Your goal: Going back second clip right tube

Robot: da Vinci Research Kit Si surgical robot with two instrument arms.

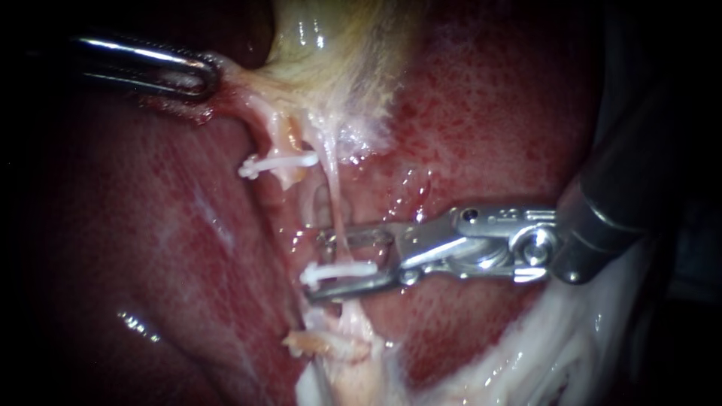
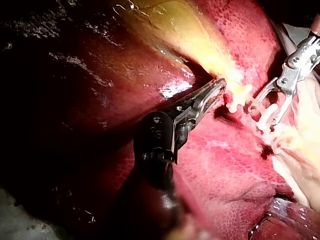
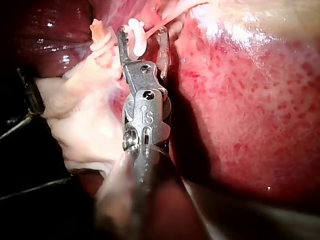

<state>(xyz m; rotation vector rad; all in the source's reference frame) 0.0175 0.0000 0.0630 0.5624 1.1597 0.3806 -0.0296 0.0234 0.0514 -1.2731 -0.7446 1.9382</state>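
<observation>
A thin pale right tube runs down from the gallbladder. A white clip sits across it. My right instrument comes in from the right with its jaws open, one on each side of that clip; a gap shows around the clip. In the right wrist view the same clip lies between the open jaws. Another white clip sits on the left tube. My left instrument is shut on tissue at the gallbladder's neck, also shown in the left wrist view.
Red mottled liver surrounds the tubes on both sides. Frayed pale tissue hangs below the lower clip. White fatty tissue lies under my right instrument's shaft.
</observation>
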